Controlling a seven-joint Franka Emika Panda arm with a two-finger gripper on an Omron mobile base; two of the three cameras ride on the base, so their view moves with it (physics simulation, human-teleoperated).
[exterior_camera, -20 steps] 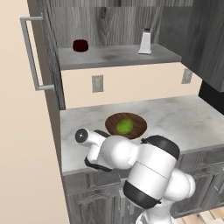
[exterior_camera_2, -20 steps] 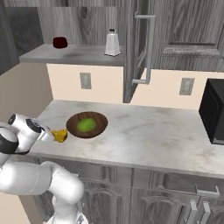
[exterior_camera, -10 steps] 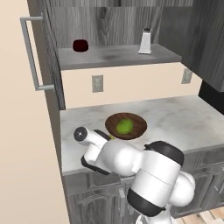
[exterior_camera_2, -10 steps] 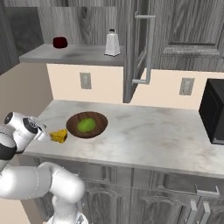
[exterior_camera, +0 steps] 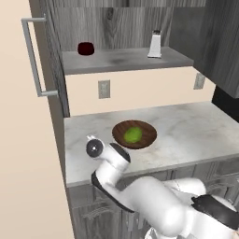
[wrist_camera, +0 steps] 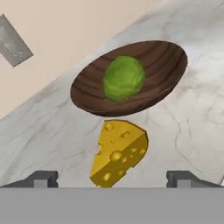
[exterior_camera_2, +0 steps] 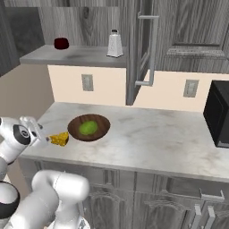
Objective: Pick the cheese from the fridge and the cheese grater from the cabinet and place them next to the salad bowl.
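Note:
The cheese (exterior_camera_2: 59,139) (wrist_camera: 118,153), a yellow wedge with holes, rests on the marble counter just beside the salad bowl (exterior_camera_2: 74,129) (wrist_camera: 166,61) (exterior_camera: 150,138), a brown wooden bowl holding green lettuce. My gripper (exterior_camera_2: 39,131) (wrist_camera: 113,178) is open at the counter's left end. Its fingertips stand wide on either side of the cheese and a little short of it, touching nothing. The silver cheese grater (exterior_camera: 155,45) (exterior_camera_2: 115,44) stands upright on the grey shelf of the open cabinet (exterior_camera: 121,60) (exterior_camera_2: 76,54).
A dark red cup (exterior_camera: 86,48) (exterior_camera_2: 61,43) sits on the same shelf, left of the grater. The open cabinet door (exterior_camera_2: 143,49) (exterior_camera: 35,56) juts out over the counter. A black appliance (exterior_camera_2: 218,114) stands at the counter's right end.
The jaws have spread wide and let go of the cheese, which stays put beside the bowl. The hand has drawn back slightly to the left.

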